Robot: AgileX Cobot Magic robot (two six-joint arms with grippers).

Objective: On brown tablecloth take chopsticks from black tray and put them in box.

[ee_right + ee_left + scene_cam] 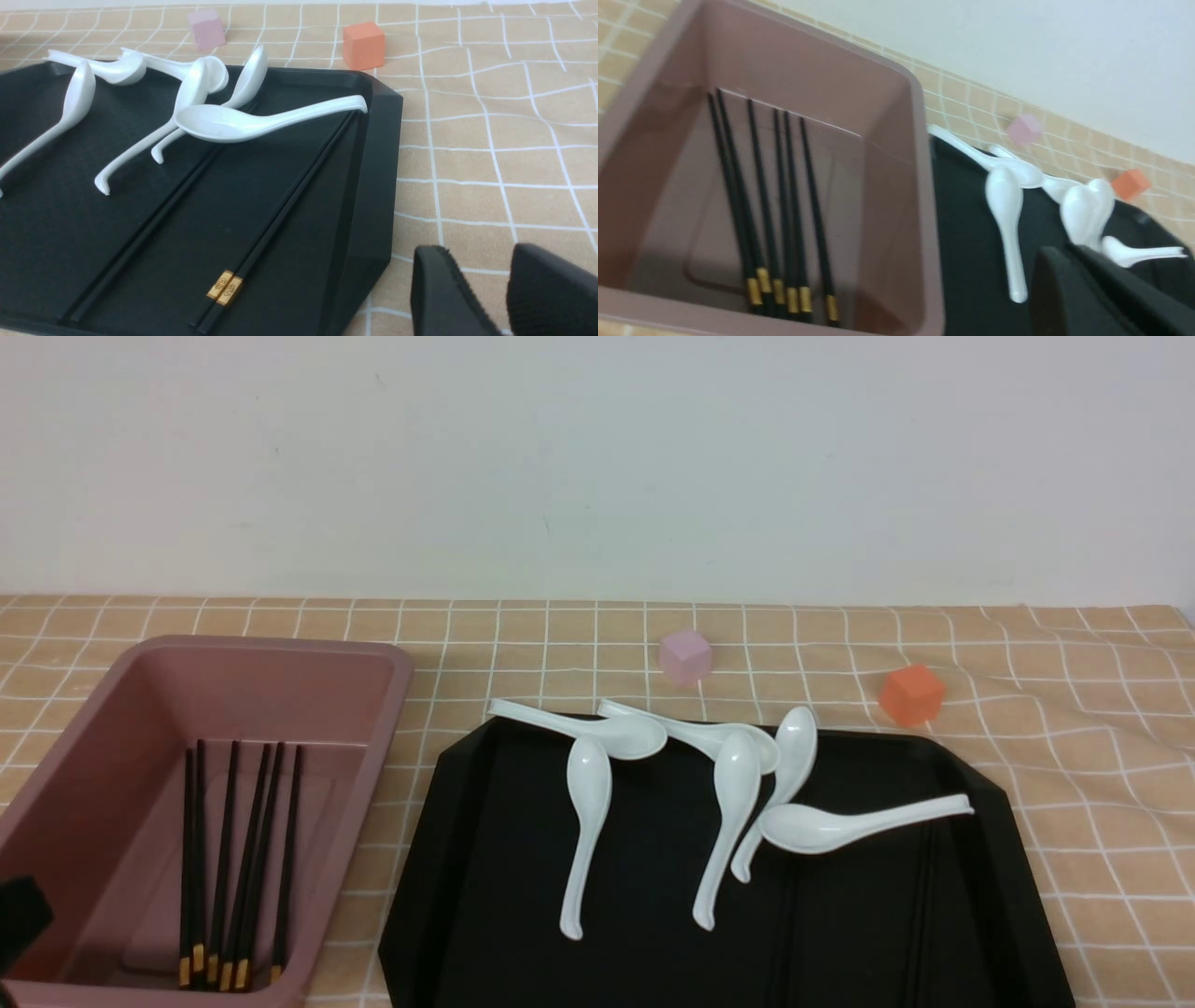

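Observation:
The pink box (280, 647) stands at the left on the brown tablecloth (1102, 784). Several black chopsticks (233, 859) with gold bands lie inside it, flat on its floor. My left gripper (1064, 252) is shut and holds nothing, hanging near the box's left side with the box (924, 186) and its chopsticks (784, 200) in view. On the black tray (56, 210), a pair of chopsticks (275, 219) lies near the right rim and another (154, 224) lies further in. My right gripper (479, 254) is open over the cloth, just off the tray's right edge.
Several white spoons (588, 803) lie across the far half of the tray (504, 896), one (243, 123) resting over the chopsticks' far ends. Behind the tray stand a pink cube (686, 655) and an orange cube (912, 694). The cloth is wrinkled at the right.

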